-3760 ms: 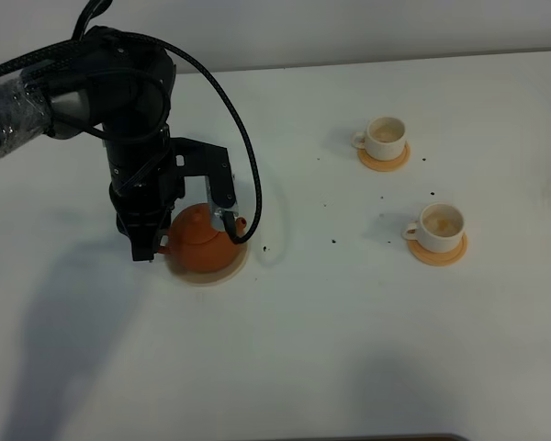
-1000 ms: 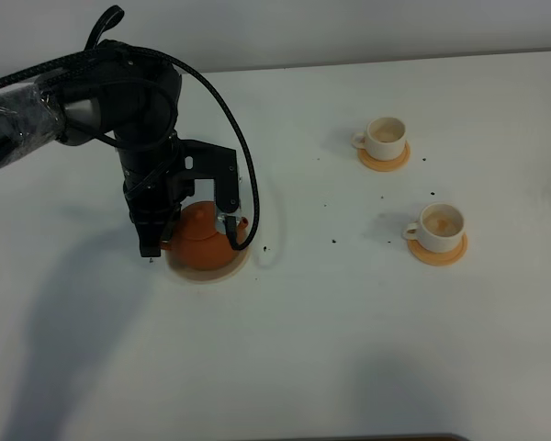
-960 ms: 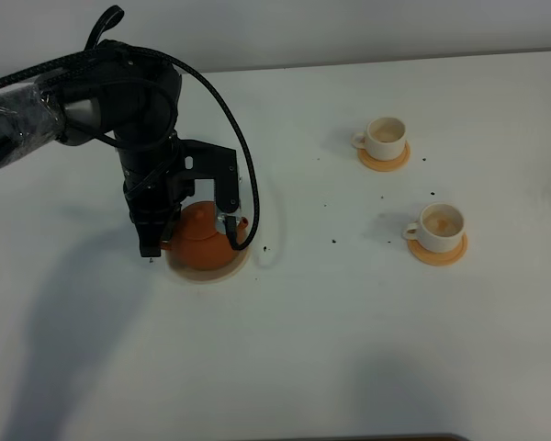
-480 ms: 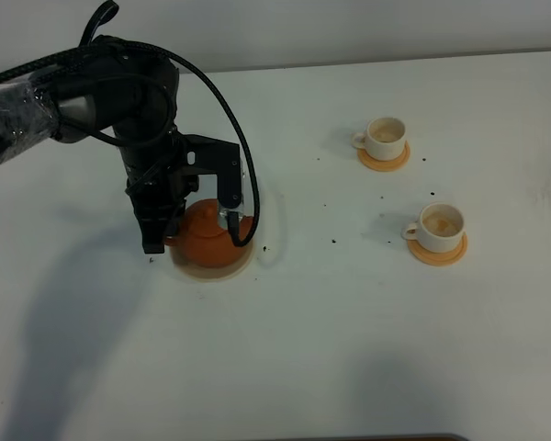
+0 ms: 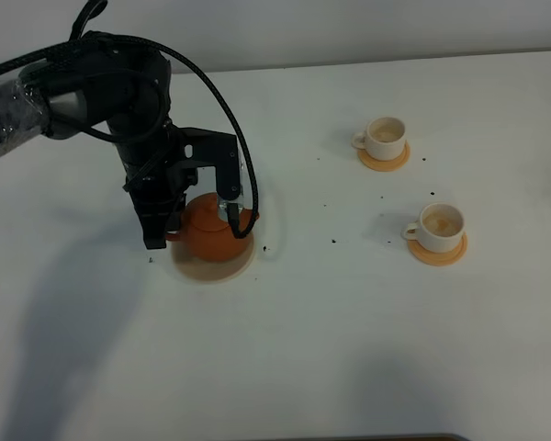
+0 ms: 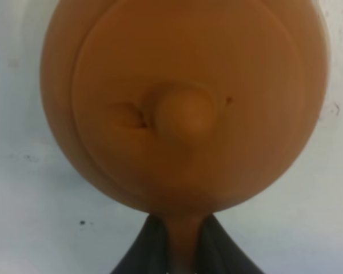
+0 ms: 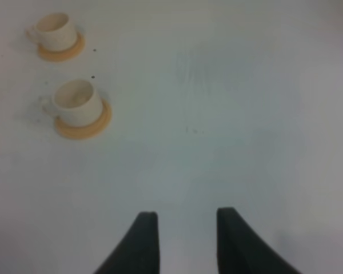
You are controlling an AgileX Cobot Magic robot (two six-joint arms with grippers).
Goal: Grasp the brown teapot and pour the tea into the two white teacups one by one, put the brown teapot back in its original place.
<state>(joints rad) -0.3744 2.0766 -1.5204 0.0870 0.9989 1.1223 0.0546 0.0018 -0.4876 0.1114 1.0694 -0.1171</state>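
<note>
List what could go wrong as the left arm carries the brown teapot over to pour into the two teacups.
1. The left gripper pinches only the thin loop handle of the brown teapot, so the pot may swing or slip.
2. Nothing holds the lid down, and a steep tilt could drop it.
3. The far teacup and near teacup are small. The stream may miss, or the spout may knock one.

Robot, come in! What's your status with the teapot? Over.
Left end effector shut on brown teapot handle. Right end effector open, empty. Teapot looks just off coaster. Only specks before teacups.
</note>
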